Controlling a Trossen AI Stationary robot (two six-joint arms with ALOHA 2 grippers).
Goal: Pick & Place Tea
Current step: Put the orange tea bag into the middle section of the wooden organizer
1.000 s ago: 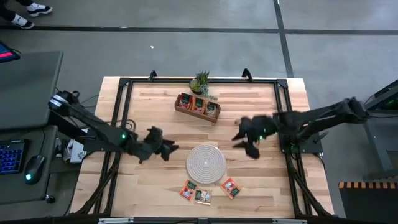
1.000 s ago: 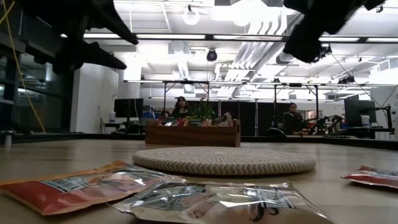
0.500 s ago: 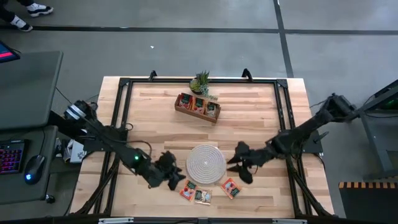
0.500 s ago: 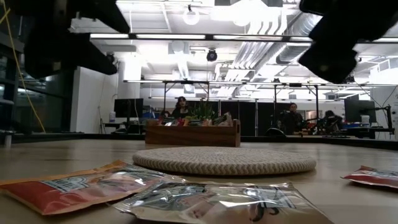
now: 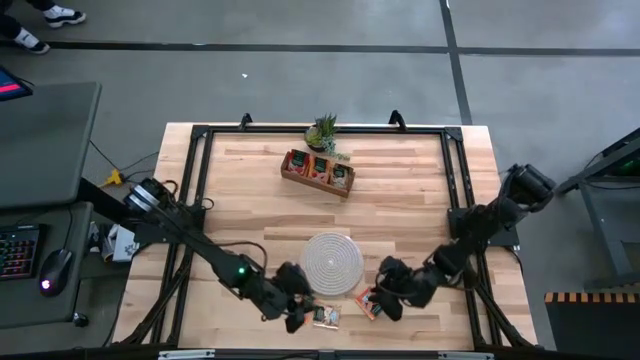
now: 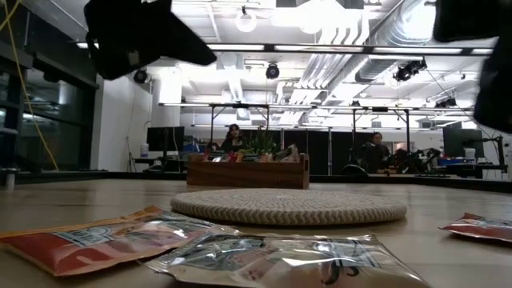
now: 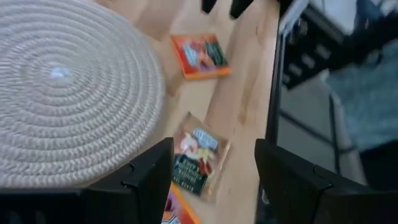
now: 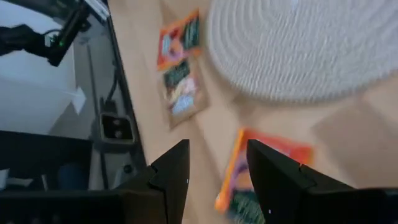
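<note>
At the near edge of the tabletop (image 5: 420, 190), both grippers hover with jaws open and empty; the left gripper (image 5: 296, 312) could catch two overlapping tea sachets (image 5: 316, 313), and the right gripper (image 5: 390, 303) may push its flat sachet (image 5: 368, 303) away.

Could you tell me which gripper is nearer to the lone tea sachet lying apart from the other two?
Right. The right gripper hangs open just above that lone tea sachet. The left gripper is open over the pair of sachets, on its other side.

Three tea sachets (image 5: 325, 316) lie before the mat (image 5: 331, 263), tray (image 5: 318, 174) behind.
</note>
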